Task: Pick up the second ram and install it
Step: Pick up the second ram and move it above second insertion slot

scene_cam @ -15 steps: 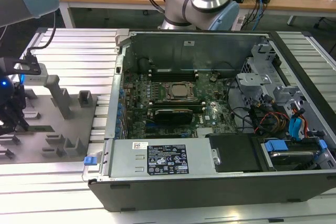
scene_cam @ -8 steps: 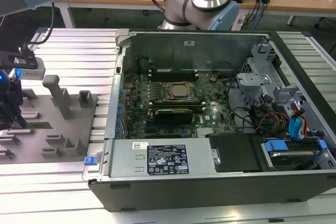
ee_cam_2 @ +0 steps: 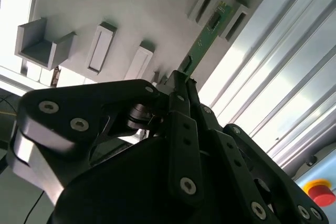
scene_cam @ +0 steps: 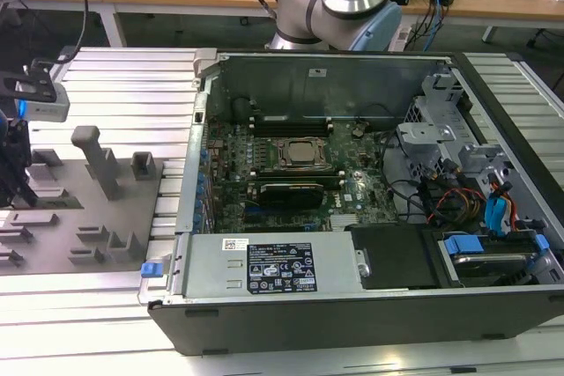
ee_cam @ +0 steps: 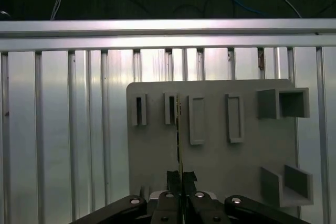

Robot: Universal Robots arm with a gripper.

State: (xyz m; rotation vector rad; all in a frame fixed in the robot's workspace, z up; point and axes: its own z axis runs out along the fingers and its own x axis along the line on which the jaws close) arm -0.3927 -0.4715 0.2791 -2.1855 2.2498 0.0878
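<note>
Gripper (ee_cam_2: pixel 182 80) is clenched on one end of the second ram (ee_cam_2: pixel 206 38), its far end raised above the blocks of the grey holder plate (ee_cam_2: pixel 147 3). This grip probably keeps the board upright.

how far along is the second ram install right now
Early stage. Done: the end effector is at the grey holder and, in both wrist views, closed on one end of the second ram. In hand: the stick's far end is above the holder's blocks, so it is lifted out. Left: it isn't in the motherboard inside the open computer case.
</note>
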